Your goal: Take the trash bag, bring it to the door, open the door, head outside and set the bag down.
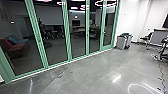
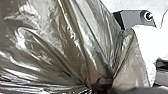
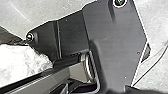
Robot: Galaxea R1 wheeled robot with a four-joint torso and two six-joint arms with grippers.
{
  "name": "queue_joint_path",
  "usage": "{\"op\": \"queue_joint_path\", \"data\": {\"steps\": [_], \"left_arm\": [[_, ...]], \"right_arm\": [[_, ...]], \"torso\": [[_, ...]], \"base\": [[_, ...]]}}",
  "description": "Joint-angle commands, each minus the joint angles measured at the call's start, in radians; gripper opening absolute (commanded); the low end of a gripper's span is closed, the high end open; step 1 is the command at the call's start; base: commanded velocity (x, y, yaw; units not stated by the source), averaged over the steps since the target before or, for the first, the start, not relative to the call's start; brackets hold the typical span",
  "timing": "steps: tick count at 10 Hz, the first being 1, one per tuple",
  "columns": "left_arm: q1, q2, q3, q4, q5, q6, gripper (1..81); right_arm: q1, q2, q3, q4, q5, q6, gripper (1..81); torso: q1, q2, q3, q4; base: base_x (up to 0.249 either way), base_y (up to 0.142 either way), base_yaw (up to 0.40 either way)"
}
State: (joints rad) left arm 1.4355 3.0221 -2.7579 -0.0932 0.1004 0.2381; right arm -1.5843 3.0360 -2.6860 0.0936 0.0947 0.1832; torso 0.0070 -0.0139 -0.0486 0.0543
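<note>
Probably the likeliest trouble is thin film slipping or tearing under the trash bag's [image 2: 47,42] weight, as the left gripper [image 2: 101,85] pinches its gathered neck. The right gripper's [image 3: 136,89] state cannot be told. Polished concrete floor [image 1: 92,71] runs beneath the green-framed glass wall [image 1: 67,27] at left; grey bins [image 1: 121,42] stand upper right.

Glossy plast. bag [image 2: 57,37], smooth flr [image 1: 82,75]
</note>
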Motion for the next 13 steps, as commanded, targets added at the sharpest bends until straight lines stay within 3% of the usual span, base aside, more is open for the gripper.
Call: {"op": "queue_joint_path", "data": {"steps": [1, 5, 13], "left_arm": [[-0.053, -0.006, -0.002, 0.003, 0.059, 0.006, 1.0], [-0.053, -0.008, -0.002, 0.003, 0.059, 0.007, 1.0], [-0.053, -0.011, -0.002, 0.0, 0.059, 0.006, 1.0]], "right_arm": [[0.037, 0.003, 0.003, 0.006, -0.058, -0.004, 81.1], [0.037, 0.003, 0.003, 0.006, -0.056, -0.004, 81.1], [0.034, 0.003, 0.003, 0.008, -0.056, -0.004, 81.1]], "torso": [[0.0, 0.0, 0.0, 0.0], [0.0, 0.0, 0.0, 0.0], [0.0, 0.0, 0.0, 0.0]], "base": [[0.0, 0.0, -0.168], [0.0, 0.0, -0.129], [0.0, 0.0, 0.0]]}}
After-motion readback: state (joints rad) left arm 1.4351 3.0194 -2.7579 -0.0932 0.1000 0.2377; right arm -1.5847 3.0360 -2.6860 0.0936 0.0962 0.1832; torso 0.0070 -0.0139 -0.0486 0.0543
